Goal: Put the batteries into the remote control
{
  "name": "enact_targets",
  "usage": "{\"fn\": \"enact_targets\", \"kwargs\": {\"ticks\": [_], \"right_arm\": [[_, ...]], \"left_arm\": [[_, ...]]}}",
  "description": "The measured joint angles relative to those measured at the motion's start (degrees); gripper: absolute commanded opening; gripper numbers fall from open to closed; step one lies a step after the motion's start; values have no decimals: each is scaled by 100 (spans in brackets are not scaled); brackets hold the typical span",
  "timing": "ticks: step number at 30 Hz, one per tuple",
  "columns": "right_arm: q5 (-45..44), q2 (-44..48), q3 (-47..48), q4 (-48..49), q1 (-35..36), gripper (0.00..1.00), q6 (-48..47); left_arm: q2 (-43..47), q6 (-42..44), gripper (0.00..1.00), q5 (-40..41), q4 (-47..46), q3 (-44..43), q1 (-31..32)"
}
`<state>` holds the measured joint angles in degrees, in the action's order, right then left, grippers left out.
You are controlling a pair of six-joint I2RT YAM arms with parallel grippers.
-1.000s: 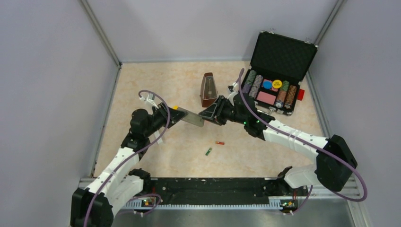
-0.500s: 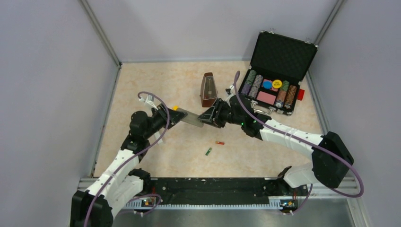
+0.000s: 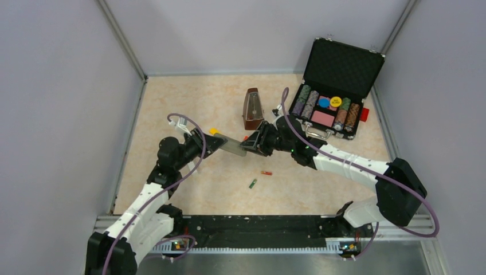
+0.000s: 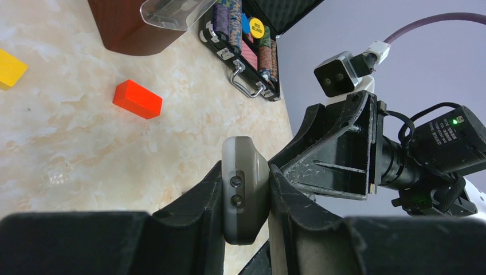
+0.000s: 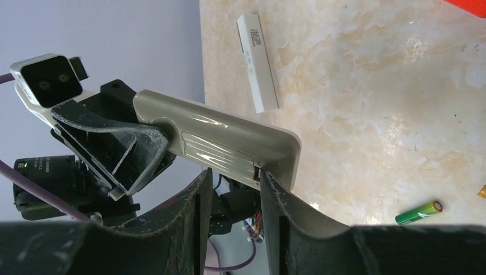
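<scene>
The grey remote control is held off the table, end-on between my left gripper's fingers, which are shut on it. My right gripper is at the remote's other end. In the right wrist view its fingers stand apart, their tips against the remote's face at the edges of the closed battery cover. The red-orange battery and the green battery lie on the table below, in front of the grippers. The green battery also shows in the right wrist view.
A brown metronome stands just behind the grippers. An open case of poker chips is at the back right. A red-orange block, a yellow block and a slim white bar lie on the table near the grippers.
My right gripper has moved a little down at the end of the remote. The left gripper has kept its hold; the batteries have not moved.
</scene>
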<state>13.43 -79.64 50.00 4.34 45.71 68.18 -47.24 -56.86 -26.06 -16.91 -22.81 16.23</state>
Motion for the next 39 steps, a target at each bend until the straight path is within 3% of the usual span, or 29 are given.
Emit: {"fn": "enact_targets", "kwargs": {"ticks": [19,33,39], "right_arm": [[28,-219,129,90,31,34,72],[275,-304,-557,1790,-24,34,450],[778,-490,-566,2994,111,34,761]], "left_arm": [[-74,-205,0,33,-603,249,-81],[-225,-291,0,17,-802,245,-160],[-249,-442,0,-544,-905,232,11]]}}
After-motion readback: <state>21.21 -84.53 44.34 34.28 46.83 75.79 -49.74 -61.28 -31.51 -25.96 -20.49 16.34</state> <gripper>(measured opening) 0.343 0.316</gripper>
